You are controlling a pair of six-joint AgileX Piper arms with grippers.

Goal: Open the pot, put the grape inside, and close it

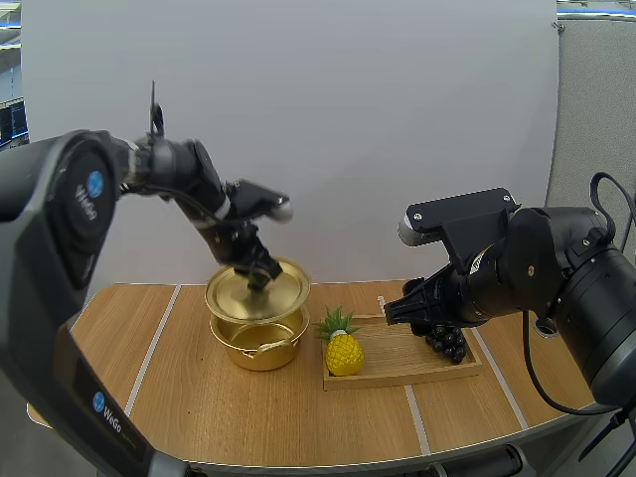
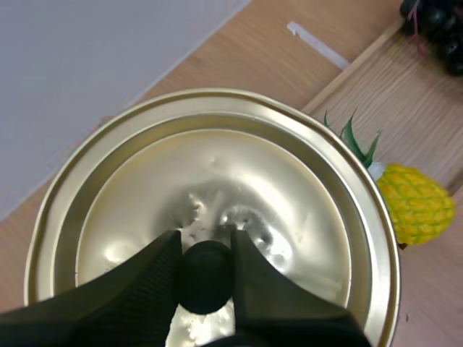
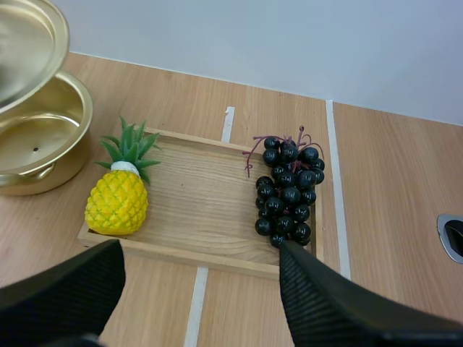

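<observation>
Lift the lid (image 2: 217, 166), now tilted just above the pot (image 1: 260, 345), higher and off to the side, with the left hand (image 2: 206, 253) pinched tight on its black knob (image 2: 206, 285). Lower the right hand (image 3: 199, 264), spread wide and empty, onto the grapes (image 3: 287, 189) lying at the right end of the wooden tray (image 3: 195, 210), well apart from the pineapple (image 3: 118, 202). Straddle the bunch near the stem, close gently, lift straight, minding the tray's rim

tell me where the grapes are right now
In the high view the grapes lie at the right end of the wooden tray, opposite the pineapple, close to the open right tool.
</observation>
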